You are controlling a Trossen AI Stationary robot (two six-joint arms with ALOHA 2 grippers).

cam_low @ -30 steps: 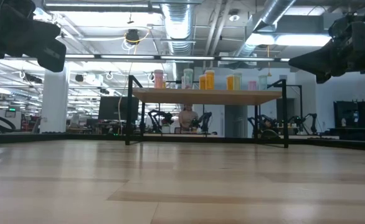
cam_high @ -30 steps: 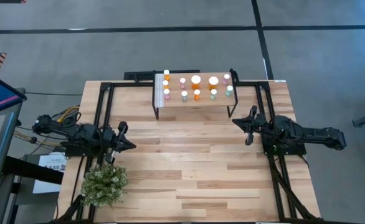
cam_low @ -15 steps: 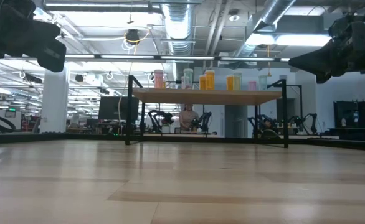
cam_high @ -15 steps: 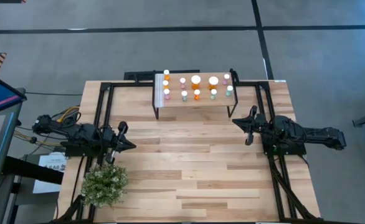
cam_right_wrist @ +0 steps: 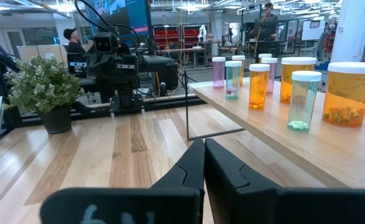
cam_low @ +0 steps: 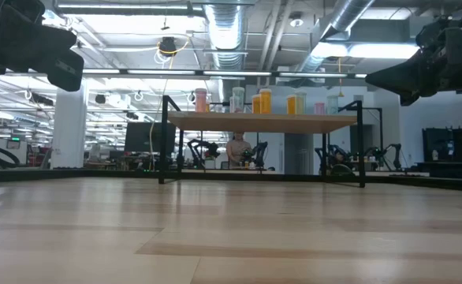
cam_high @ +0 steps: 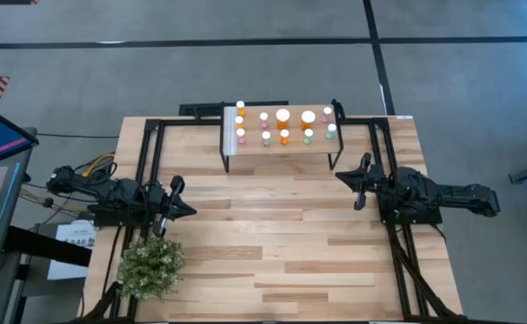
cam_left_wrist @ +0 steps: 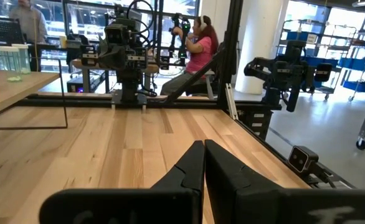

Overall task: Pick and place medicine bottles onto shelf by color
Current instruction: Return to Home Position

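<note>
The shelf (cam_high: 281,153) stands at the 12 o'clock edge of the tabletop (cam_high: 281,256) – a light, pale-grained wood plank on thin black metal legs. All the medicine bottles (cam_high: 283,116) in view stand upright on it in two loose rows. They are small translucent plastic cylinders with flat, round white caps. The bodies are orange, pink and pale green, and two orange ones near the middle of the back row are wider than the rest. From the right wrist view, a wide orange bottle (cam_right_wrist: 355,93) stands beside a slim pale green bottle (cam_right_wrist: 305,99) with a few pills lying at its bottom.

The left claw (cam_high: 189,211) hangs above the tabletop at 9 o'clock, pointing toward the centre. Its dark, wedge-shaped fingers (cam_left_wrist: 192,163) are pressed together with nothing between them. The right claw (cam_high: 339,176) sits at 3 o'clock, just off the shelf's near right leg – its fingers (cam_right_wrist: 192,160) are likewise closed on nothing.

A bushy green potted plant (cam_high: 151,265) sits at 7 o'clock on the striped, smooth planks of the tabletop.
</note>
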